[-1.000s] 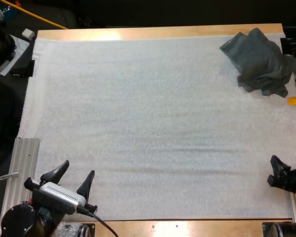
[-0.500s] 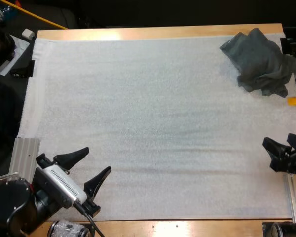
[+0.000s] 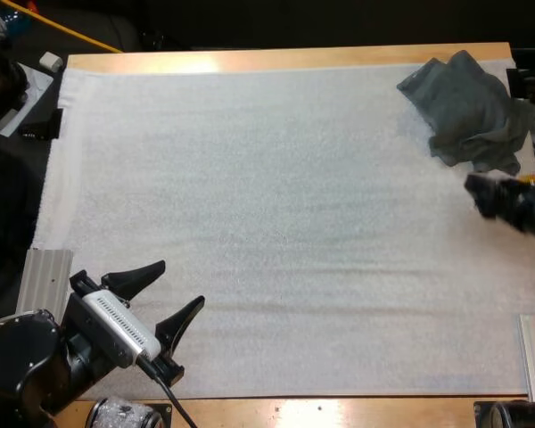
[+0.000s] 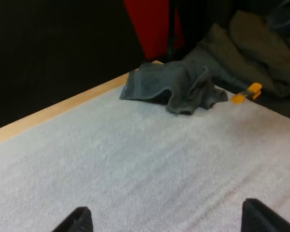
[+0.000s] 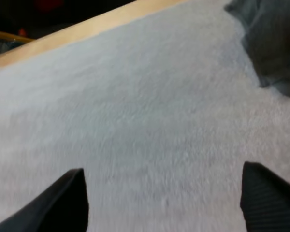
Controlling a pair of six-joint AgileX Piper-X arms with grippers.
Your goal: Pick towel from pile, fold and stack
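Left gripper (image 3: 174, 287) hovers over the near left corner of the white mat (image 3: 276, 205), fingers spread wide, gripping nothing. Over at the far right corner, the crumpled grey-green towel (image 3: 468, 111) sits in a heap. Right gripper (image 3: 495, 194) hangs just beside its near edge, fingers apart, clear of the cloth.

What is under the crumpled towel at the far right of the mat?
The towel lies on the white mat near the far edge of the table. Its folds cover whatever else might lie beneath.
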